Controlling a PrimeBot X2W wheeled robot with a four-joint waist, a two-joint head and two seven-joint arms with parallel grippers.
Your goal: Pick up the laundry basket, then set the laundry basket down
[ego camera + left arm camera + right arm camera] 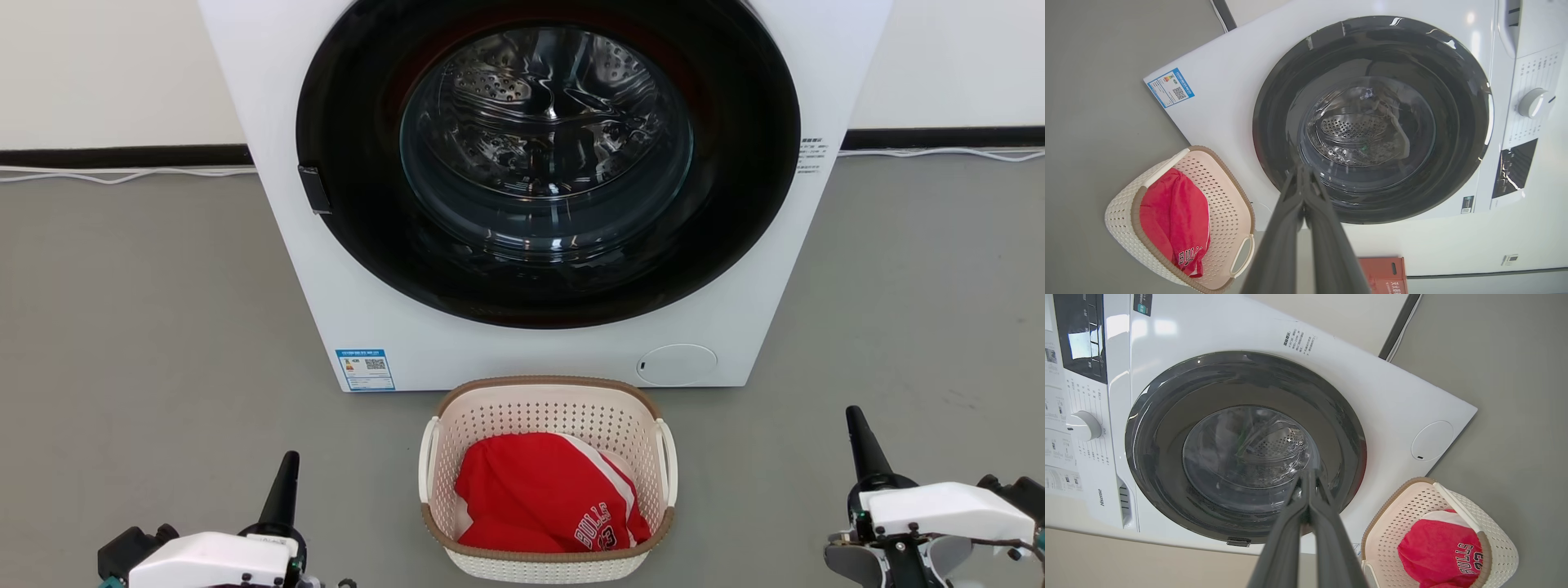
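Laundry basket (pixel 545 567) judged light, stiff; best held at handles (pixel 669 461), 9 and 3 o'clock. Left gripper (pixel 287 469), right gripper (pixel 857 425): jaws closed, empty.

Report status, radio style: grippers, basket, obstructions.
Left gripper, right gripper: jaws shut, empty. Laundry basket on floor, untouched, red garment inside. Washing machine close behind basket.

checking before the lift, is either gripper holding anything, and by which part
Nothing is held. The left gripper and right gripper have shut jaws, apart from the cream-white perforated plastic laundry basket.
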